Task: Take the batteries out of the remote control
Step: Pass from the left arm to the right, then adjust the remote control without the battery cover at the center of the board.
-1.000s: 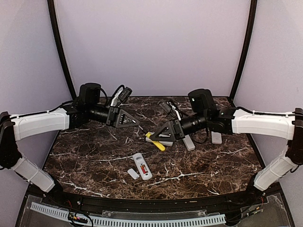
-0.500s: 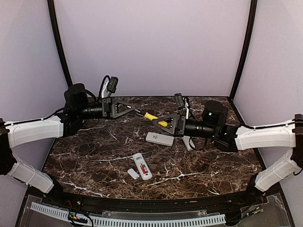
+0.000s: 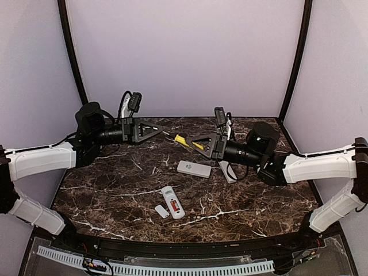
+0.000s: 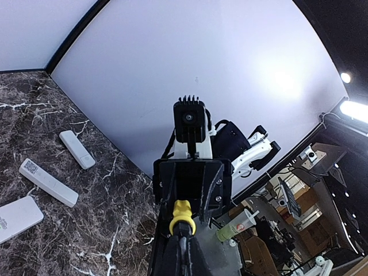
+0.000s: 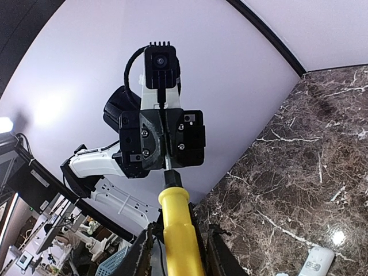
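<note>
Batteries (image 3: pixel 173 204), one orange cell showing, sit in the open remote (image 3: pixel 168 192) at near centre, long axis near-to-far, well nearer than both lifted grippers and roughly midway between them; left gripper (image 3: pixel 159 131) pinches the screwdriver (image 3: pixel 181 140) shaft, right gripper (image 3: pixel 194 144) straddles its yellow handle, grip unclear.

I see dark brown marble-pattern table (image 3: pixel 115 190), white veins. Yellow-handled screwdriver (image 3: pixel 185 141) (image 4: pixel 181 210) (image 5: pixel 178 230) up off table over back-centre, handle to right, thin metal shaft pointing left. Small white rectangular cover (image 3: pixel 161 211) flat near front-centre. Lilac backdrop (image 3: pixel 184 57) behind, black curved poles (image 3: pixel 72 57) at both back corners. White perforated strip (image 3: pixel 161 267) along near edge.
</note>
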Available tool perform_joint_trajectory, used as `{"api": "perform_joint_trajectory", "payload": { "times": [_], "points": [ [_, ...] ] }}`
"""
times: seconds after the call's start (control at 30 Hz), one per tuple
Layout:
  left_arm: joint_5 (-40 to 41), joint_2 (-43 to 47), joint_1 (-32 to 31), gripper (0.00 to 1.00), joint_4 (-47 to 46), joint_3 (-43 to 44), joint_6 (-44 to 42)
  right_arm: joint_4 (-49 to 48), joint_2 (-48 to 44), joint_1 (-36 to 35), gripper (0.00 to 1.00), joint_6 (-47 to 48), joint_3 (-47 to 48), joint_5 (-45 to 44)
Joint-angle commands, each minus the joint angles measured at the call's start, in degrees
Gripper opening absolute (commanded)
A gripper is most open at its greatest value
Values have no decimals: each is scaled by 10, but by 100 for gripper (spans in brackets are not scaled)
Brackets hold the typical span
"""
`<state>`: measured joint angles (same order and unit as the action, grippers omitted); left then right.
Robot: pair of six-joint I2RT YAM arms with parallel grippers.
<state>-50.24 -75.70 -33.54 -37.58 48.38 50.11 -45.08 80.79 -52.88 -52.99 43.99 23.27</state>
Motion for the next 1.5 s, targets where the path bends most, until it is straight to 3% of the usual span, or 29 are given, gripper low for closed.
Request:
{"api": "perform_joint_trajectory", "payload": {
  "times": [0.0, 0.2, 0.33, 0.4, 0.43, 0.47, 0.5, 0.53, 0.6, 0.7, 0.87, 1.03, 1.47],
  "points": [
    [-7, 19, 2, 0, -19, -7, 4, -27, 6, -6, 29, 3, 17, 3],
    [-10, 15, 2, 0, -20, -7, 6, -26, 7, -6, 22, 1, 15, 5],
    [-10, 13, 2, 0, -15, -6, 3, -22, 4, -6, 3, 4, 12, -2],
    [-10, 13, 2, 3, -3, -3, -4, -15, 2, -6, 0, 7, 12, -10],
    [-11, 13, 3, 8, 16, -1, -9, -4, -2, -6, 0, 12, 11, -16],
    [-13, 13, 3, 25, 30, 7, -28, 17, -8, -5, 0, 19, 14, -26],
    [-11, 15, 5, 33, 73, 13, -40, 48, -16, -3, 0, 29, 17, -41],
    [-4, 18, 5, 51, 130, 26, -74, 79, -27, -1, 0, 40, 21, -59],
    [21, 19, 6, 67, 191, 47, -135, 156, -52, 4, 0, 59, 24, -105],
    [63, 6, 6, 77, 335, 86, -239, 288, -93, 17, 0, 90, 31, -181],
    [101, -69, -8, 78, 472, 131, -339, 399, -134, 35, 0, 116, 26, -280],
    [145, -172, -36, 78, 587, 219, -397, 430, -154, 43, 0, 121, 8, -323],
    [209, -345, -108, 74, 632, 313, -406, 431, -175, 49, 0, 117, -31, -341]
  ]
}}
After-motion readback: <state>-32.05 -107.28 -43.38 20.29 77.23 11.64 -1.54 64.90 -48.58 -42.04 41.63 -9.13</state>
